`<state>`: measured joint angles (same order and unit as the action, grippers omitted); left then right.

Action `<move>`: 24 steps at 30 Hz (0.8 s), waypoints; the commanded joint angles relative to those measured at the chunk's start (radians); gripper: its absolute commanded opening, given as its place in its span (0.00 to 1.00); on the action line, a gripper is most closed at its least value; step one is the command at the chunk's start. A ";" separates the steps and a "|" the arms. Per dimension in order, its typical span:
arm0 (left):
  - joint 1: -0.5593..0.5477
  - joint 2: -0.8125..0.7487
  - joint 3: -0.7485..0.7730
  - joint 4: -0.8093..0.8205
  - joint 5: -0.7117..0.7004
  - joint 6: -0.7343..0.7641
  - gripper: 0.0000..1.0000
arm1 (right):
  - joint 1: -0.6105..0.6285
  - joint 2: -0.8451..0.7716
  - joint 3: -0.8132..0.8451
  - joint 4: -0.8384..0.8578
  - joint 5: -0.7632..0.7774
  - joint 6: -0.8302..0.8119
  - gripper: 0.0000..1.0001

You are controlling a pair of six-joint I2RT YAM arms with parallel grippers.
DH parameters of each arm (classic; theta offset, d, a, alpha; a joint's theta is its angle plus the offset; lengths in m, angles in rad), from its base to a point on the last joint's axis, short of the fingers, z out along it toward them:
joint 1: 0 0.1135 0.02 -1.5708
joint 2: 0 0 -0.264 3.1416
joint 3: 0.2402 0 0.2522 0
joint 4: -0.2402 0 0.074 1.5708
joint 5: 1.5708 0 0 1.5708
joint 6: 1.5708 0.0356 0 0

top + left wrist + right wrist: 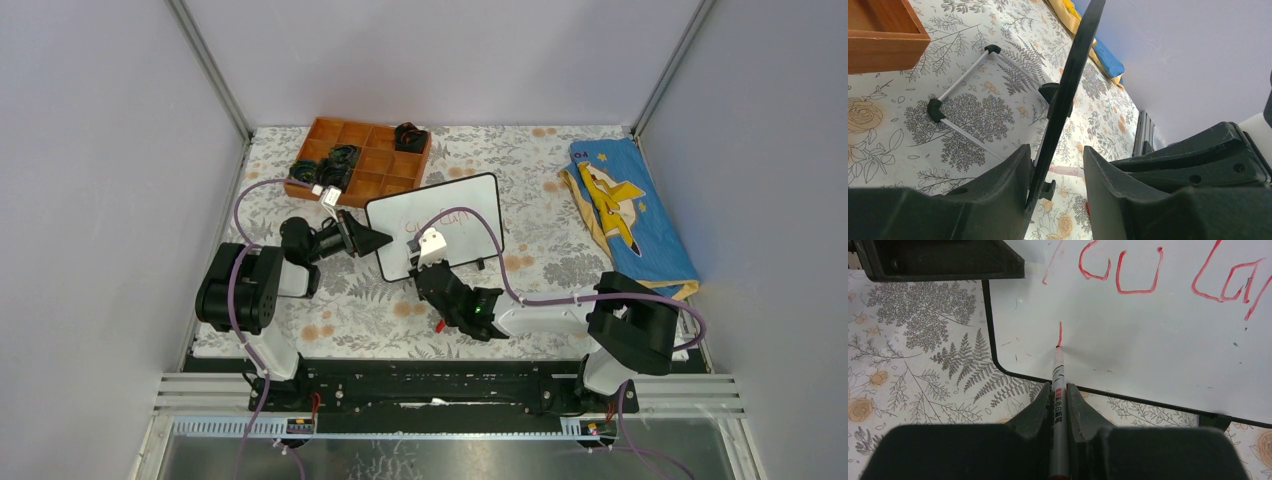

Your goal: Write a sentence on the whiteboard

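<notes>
The whiteboard (455, 225) stands tilted on its feet mid-table. Red words of the sentence (1138, 275) run along its top, and a short red stroke (1060, 334) sits below them near the lower left corner. My right gripper (1059, 387) is shut on a grey marker (1058, 405) whose tip touches the board at the foot of that stroke. My left gripper (1055, 150) is open astride the board's left edge (1068, 90). The black frame rests against one finger (1008, 175); a gap separates it from the other finger (1103, 175).
An orange compartment tray (378, 160) holding several black parts (340, 160) lies behind the board at the left. A blue and yellow cloth (625, 215) lies at the right. The board's wire stand (960, 82) rests on the flowered mat. A small red piece (440, 326) lies near my right arm.
</notes>
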<state>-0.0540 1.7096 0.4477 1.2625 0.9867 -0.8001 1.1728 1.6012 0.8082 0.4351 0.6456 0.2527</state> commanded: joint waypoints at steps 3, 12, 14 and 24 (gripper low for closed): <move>-0.013 -0.025 0.023 0.000 0.002 0.024 0.50 | 0.000 -0.012 -0.010 -0.017 0.001 0.031 0.00; -0.015 -0.025 0.024 -0.003 0.001 0.025 0.50 | 0.003 -0.009 -0.001 -0.031 0.002 0.028 0.00; -0.015 -0.026 0.023 -0.003 0.000 0.025 0.50 | 0.004 -0.012 0.008 -0.029 0.008 0.021 0.00; -0.017 -0.025 0.026 -0.006 0.002 0.025 0.50 | 0.002 0.003 0.080 -0.036 0.012 -0.029 0.00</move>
<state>-0.0601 1.7092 0.4480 1.2549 0.9840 -0.7929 1.1759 1.6012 0.8284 0.3809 0.6353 0.2497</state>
